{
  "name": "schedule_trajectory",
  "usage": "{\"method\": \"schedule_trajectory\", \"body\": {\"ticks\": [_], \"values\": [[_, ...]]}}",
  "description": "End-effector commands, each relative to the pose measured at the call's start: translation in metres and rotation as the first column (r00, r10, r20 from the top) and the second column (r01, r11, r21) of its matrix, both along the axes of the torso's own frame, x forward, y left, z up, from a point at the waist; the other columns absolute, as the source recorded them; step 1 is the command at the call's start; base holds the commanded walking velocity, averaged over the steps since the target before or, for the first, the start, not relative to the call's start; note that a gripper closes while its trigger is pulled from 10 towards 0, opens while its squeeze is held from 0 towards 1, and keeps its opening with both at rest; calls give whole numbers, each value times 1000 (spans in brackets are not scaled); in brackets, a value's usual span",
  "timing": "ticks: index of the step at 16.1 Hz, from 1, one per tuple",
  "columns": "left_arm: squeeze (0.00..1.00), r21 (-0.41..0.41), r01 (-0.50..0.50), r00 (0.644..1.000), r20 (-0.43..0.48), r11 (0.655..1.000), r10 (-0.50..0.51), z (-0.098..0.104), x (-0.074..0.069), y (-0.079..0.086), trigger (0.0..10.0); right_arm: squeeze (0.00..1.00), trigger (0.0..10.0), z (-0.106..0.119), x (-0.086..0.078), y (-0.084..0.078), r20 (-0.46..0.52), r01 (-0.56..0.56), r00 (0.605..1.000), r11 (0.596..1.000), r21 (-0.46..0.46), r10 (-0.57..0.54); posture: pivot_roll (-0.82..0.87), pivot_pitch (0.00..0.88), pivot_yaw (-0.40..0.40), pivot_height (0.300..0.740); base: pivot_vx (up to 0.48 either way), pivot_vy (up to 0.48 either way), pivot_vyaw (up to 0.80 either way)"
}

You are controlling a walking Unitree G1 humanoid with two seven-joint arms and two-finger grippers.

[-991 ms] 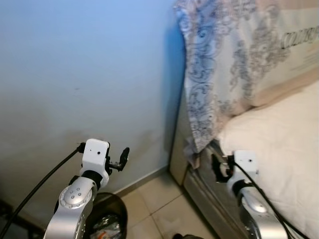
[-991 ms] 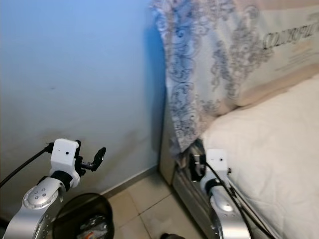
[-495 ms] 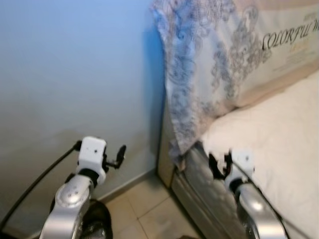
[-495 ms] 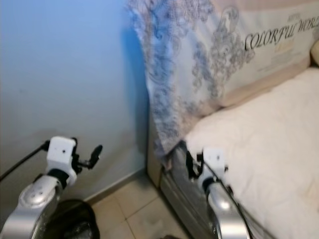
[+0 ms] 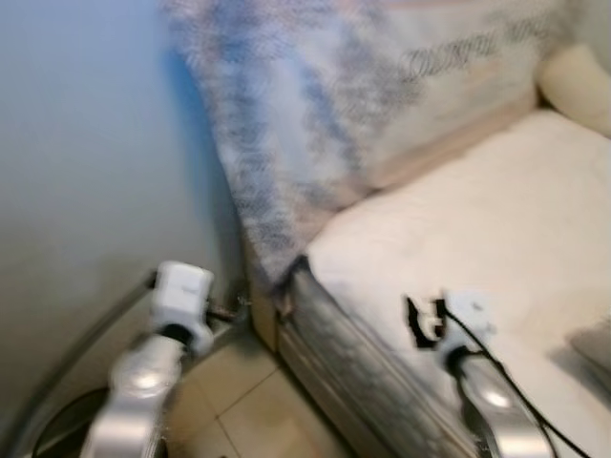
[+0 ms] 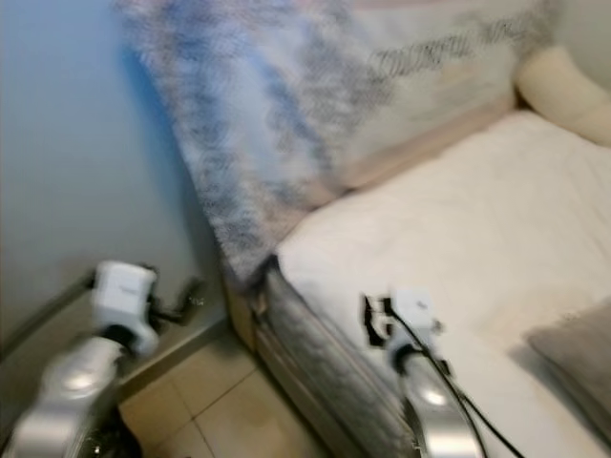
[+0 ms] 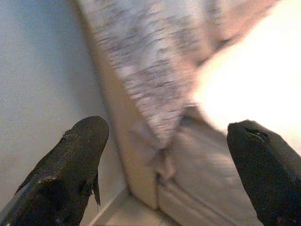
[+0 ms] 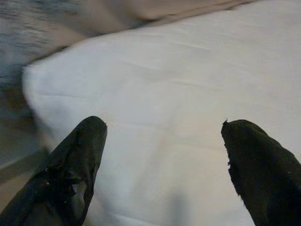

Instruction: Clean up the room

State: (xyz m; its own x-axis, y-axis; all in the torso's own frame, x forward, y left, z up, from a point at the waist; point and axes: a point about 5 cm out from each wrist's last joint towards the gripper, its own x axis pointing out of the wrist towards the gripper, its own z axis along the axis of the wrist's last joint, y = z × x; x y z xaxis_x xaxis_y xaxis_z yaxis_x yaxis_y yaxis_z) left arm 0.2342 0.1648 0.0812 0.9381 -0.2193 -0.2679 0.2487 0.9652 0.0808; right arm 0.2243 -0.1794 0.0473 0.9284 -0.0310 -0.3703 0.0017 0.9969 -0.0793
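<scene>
The eye views are blurred. A bed with a white mattress (image 5: 458, 219) stands before me, and a grey-patterned cloth (image 5: 277, 124) hangs over its head end. My left gripper (image 5: 234, 310) is held up beside the bed's corner, near the wall; in the left wrist view the left gripper (image 7: 167, 129) is open with nothing between its fingers. My right gripper (image 5: 420, 320) hovers over the mattress edge; in the right wrist view the right gripper (image 8: 162, 127) is open and empty above the white sheet.
A blue-grey wall (image 5: 76, 143) closes the left side. Tiled floor (image 5: 239, 401) runs between wall and bed, with a dark bin (image 5: 57, 434) at the lower left. A cream pillow (image 5: 578, 86) lies far right, a grey cushion (image 6: 573, 353) near right.
The whole picture has swung right, so the camera turned toward the bed; more mattress and the pillows have come into view. Both arms keep their raised pose.
</scene>
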Motion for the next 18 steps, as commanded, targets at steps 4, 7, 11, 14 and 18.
{"method": "schedule_trajectory", "body": {"ticks": [4,7,11,14,18], "values": [[0,10,-26,1000,-6,1000,27,3,1,11,10000,0,10000,3,2,7,14,-14,1000,1000,12,14,52,0,0,740,0,120,-600],[0,14,-30,1000,-5,999,30,3,3,13,10000,0,10000,4,1,9,23,-36,999,999,8,36,50,0,3,740,0,480,-533],[0,40,-43,999,-4,998,43,3,4,15,10000,0,10000,6,1,11,25,-47,999,999,7,47,48,0,5,740,0,340,0],[0,33,-37,999,-1,999,37,3,4,14,10000,0,10000,10,3,11,42,-48,998,999,15,47,44,0,2,740,0,0,0],[0,41,-14,1000,6,999,14,2,5,9,10000,0,10000,8,3,9,22,-33,999,999,24,32,43,0,-4,740,0,0,-516]]}}
